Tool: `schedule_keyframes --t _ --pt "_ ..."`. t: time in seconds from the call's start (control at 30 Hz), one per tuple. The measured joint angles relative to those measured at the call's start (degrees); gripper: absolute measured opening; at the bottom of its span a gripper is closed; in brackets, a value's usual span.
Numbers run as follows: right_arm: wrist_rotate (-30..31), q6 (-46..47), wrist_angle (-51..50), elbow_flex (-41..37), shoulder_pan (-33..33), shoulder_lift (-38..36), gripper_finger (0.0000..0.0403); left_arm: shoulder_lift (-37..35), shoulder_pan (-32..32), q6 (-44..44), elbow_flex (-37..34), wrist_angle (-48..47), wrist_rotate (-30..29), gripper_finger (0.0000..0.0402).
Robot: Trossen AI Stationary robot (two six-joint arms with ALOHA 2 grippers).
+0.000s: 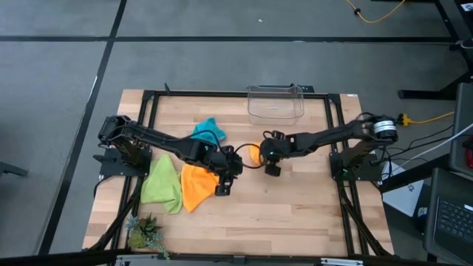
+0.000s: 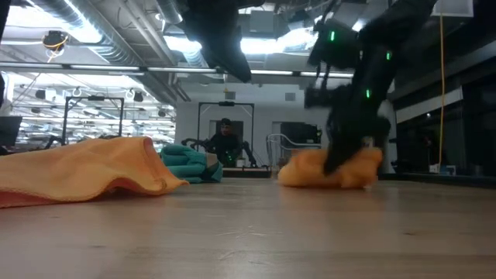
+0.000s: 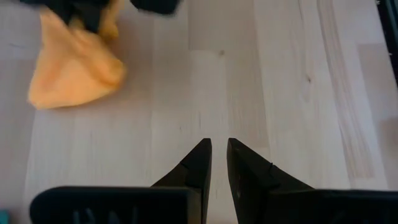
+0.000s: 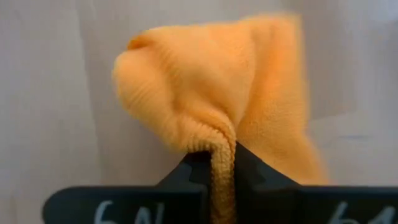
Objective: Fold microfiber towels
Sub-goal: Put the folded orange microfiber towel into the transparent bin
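Observation:
A crumpled orange microfiber towel lies near the table's middle, and my right gripper is shut on it. A second orange towel, a lime green one and a turquoise one lie left of the middle, each resting on the wood. My left gripper hovers over bare wood by the second orange towel's right edge. Its fingers are slightly open with nothing between them. My right gripper pinches a bunched fold of the orange towel between its two fingers, several layers thick. The fingers slant down at it from the table's right side. The towel is drawn up into a hump at the fingers, and its lower part rests on the table.
A clear plastic bin stands at the table's far edge, behind the held towel. A small green plant sits at the near left corner. Bare wood lies in the near right part of the table.

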Motion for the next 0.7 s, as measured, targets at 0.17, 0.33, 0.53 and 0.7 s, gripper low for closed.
schedule_keyframes --t 0.17,0.33,0.53,0.7 --pt "5.48 -0.02 -6.18 0.47 -0.34 -7.37 0.0020 0.00 -0.27 -0.02 0.00 -0.07 0.00 0.0045" --pt "14.47 -4.61 -5.95 0.71 -1.04 -14.31 0.0020 0.00 -0.27 0.00 0.00 -0.07 0.00 0.0045" --pt "22.91 -15.51 -5.62 2.68 -5.88 -18.71 0.0020 0.00 -0.25 0.24 0.00 -0.06 0.00 0.0045" --pt "21.55 -27.32 -0.12 4.47 -13.62 -17.27 0.0020 0.00 -0.25 0.33 0.00 -0.04 0.00 0.0045"
